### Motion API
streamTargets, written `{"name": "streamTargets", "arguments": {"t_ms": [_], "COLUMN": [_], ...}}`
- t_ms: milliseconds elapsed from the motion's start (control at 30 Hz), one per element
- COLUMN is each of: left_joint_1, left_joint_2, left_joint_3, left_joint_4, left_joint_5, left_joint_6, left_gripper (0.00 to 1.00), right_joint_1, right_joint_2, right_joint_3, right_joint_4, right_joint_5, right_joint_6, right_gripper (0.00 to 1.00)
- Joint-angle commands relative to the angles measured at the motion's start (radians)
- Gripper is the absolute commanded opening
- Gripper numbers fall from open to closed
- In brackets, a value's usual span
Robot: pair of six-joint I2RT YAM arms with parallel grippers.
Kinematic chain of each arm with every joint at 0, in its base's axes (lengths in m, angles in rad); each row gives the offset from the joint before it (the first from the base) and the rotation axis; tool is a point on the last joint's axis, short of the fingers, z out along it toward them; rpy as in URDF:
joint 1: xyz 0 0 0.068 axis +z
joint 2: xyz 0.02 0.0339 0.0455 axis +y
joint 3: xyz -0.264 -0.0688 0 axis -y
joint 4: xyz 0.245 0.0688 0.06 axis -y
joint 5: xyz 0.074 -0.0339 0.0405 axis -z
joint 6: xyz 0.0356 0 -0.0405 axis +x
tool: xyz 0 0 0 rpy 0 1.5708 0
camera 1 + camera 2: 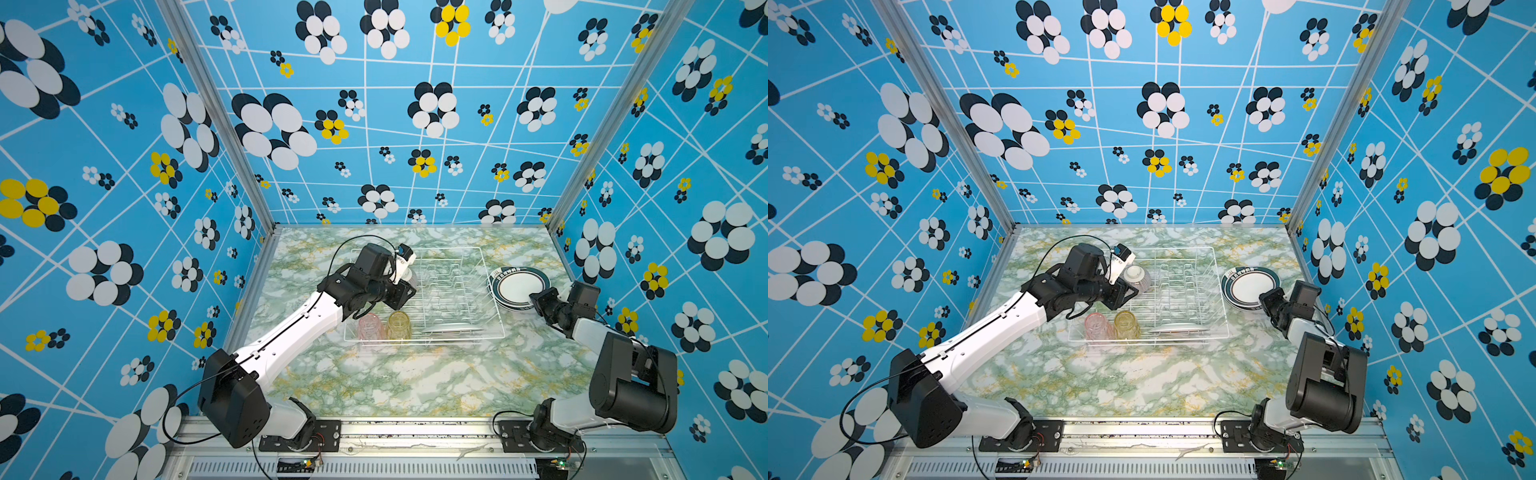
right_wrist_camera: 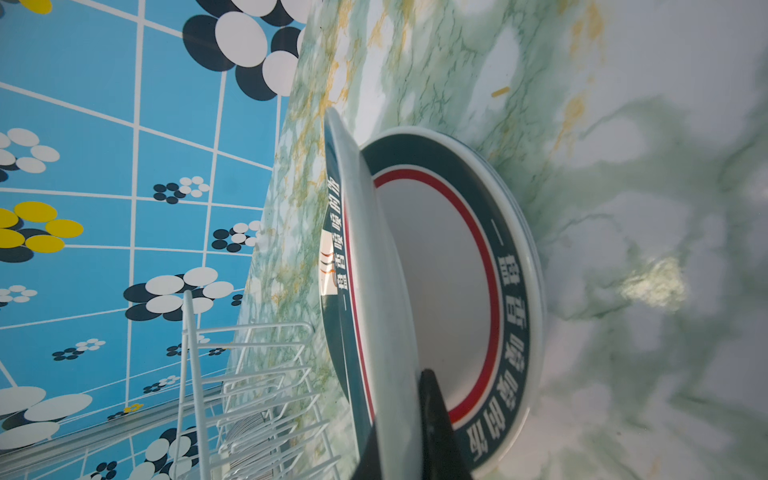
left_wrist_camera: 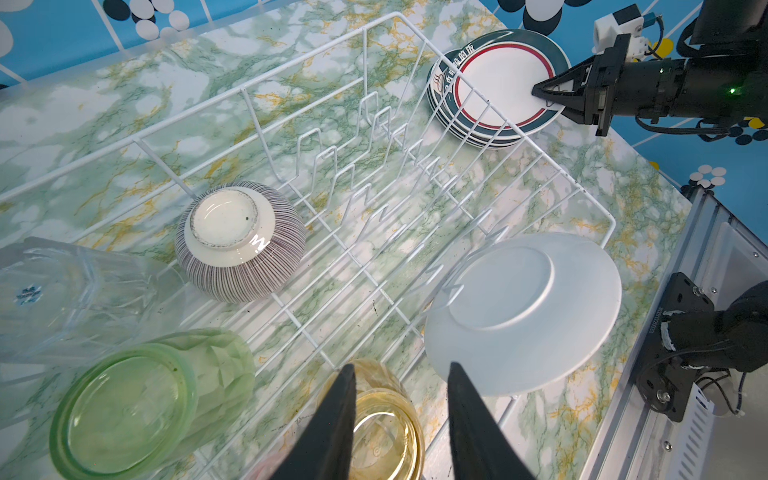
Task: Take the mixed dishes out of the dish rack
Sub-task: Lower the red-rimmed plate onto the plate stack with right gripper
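**Right hand holding a plate over the stack beside the dish rack**

The right hand is gripping the held plate by its rim, jaws closed on the edge, just outside the dish rack on its right side. The plate is tilting face-up over the stack of plates, which is sitting on the tabletop right beside the rack. Pinching the thin rim is probably the only hold narrow jaws can get on a wide, flat dish. The tilt is likely letting the far edge meet the stack first, so the plate settles rather than drops. Whether that edge is touching the stack, I cannot tell.

The left hand is hovering above the rack's near-left part, jaws standing partly apart and holding nothing. The amber tumbler is directly beneath it, and it seems to be lining up on that one.

Inside the rack, these are waiting:
- The pink tumbler is standing next to the amber one.
- The green tumbler and clear tumbler are standing along the rack's left side.
- The striped bowl is resting foot-up at the rack's far left, as if draining.
- One white plate is leaning underside-out at the rack's near end, right of the tumblers.

By my reading, most plates are out, while the bowl and tumblers are yet to leave
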Motion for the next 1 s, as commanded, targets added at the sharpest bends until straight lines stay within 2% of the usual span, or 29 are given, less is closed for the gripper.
{"name": "streamTargets", "arguments": {"t_ms": [0, 400, 733, 967], "left_joint_1": [-0.007, -0.008, -0.009, -0.009], "left_joint_2": [0.006, -0.001, -0.012, -0.015], "left_joint_3": [0.025, 0.013, 0.004, -0.002], "left_joint_4": [-0.007, -0.005, -0.003, 0.004], "left_joint_5": [0.016, 0.019, 0.020, 0.021], "left_joint_6": [0.015, 0.013, 0.011, 0.010], "left_gripper": [0.38, 0.38, 0.38, 0.38], "right_joint_1": [-0.006, -0.006, -0.006, -0.006], "right_joint_2": [0.006, -0.018, -0.026, -0.025], "right_joint_3": [0.021, 0.053, 0.065, 0.093], "right_joint_4": [-0.035, -0.178, -0.244, -0.326], "right_joint_5": [-0.018, 0.015, 0.029, 0.065], "right_joint_6": [-0.029, -0.112, -0.160, -0.224], "right_gripper": [0.00, 0.27, 0.36, 0.38]}}
